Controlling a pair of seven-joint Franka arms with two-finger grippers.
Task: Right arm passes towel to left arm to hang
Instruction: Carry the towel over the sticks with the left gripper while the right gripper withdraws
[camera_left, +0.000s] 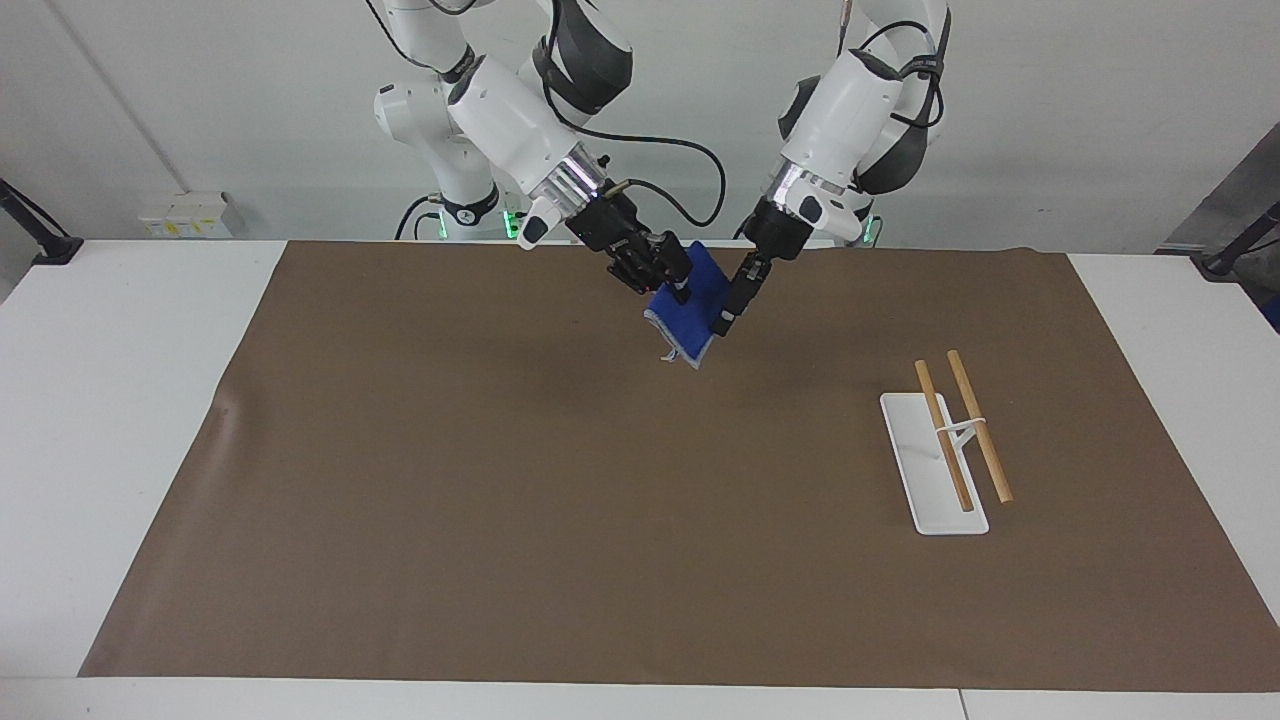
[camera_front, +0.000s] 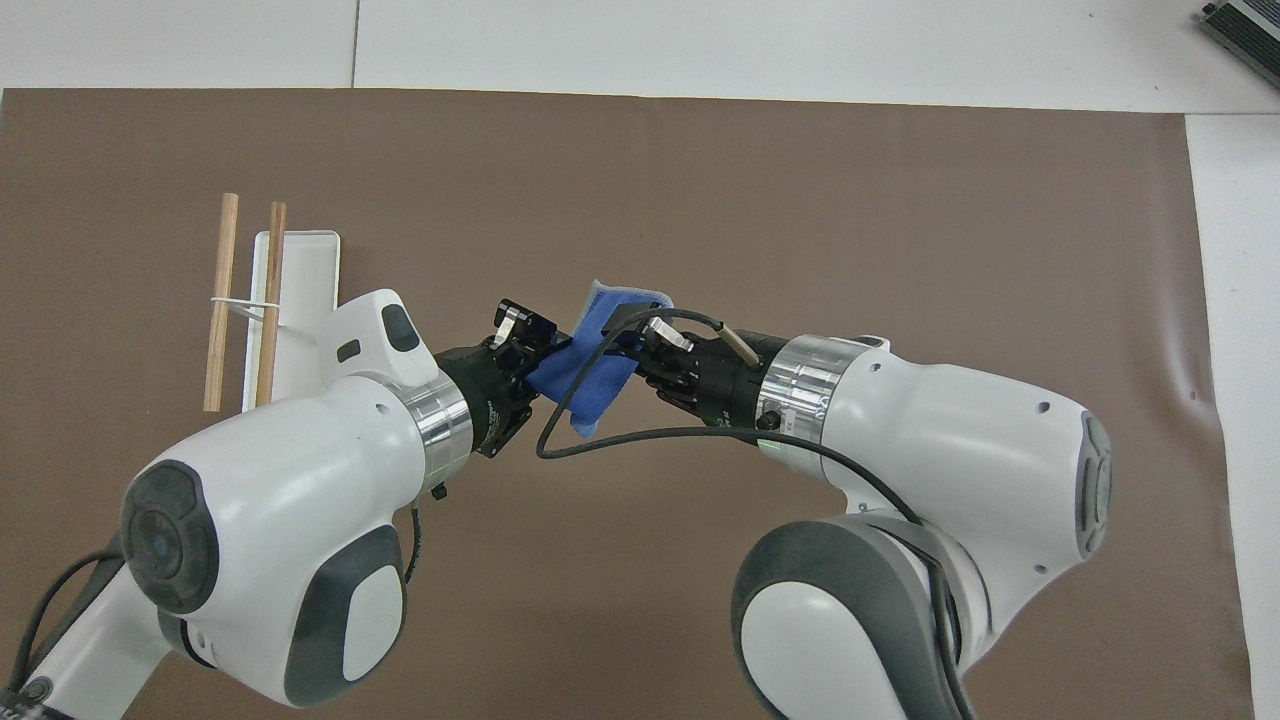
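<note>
The right end effector (camera_left: 672, 282) is clamped on the towel (camera_left: 690, 318) and holds it in the air over the brown mat (camera_left: 480, 520), one corner hanging down. The left end effector (camera_left: 728, 312) is at the towel's free edge, on the side toward the left arm's end of the bench (camera_left: 110, 360). In the overhead view it touches the cloth. I cannot tell whether it has closed on it.

The main risk, as I judge it, lies in the timing of the handover. If the right end effector lets go before the left has a firm bite, the towel will drop to the mat. The left may also catch only a thin edge or a single layer of the fold, and the cloth could then slip out or unfold on the way to the rack. If both pull at once, the towel may be dragged askew. The two wrists are close together, and the right arm's loose cable (camera_front: 600, 425) loops just above the towel, so a snag or a knock is possible.

The white tray base (camera_left: 915, 480) of the rack stands on the mat toward the left arm's end, well apart from the towel. It carries two wooden rods (camera_left: 978, 425) on a thin white support. No cloth hangs on them, and nothing else lies in the tray.
</note>
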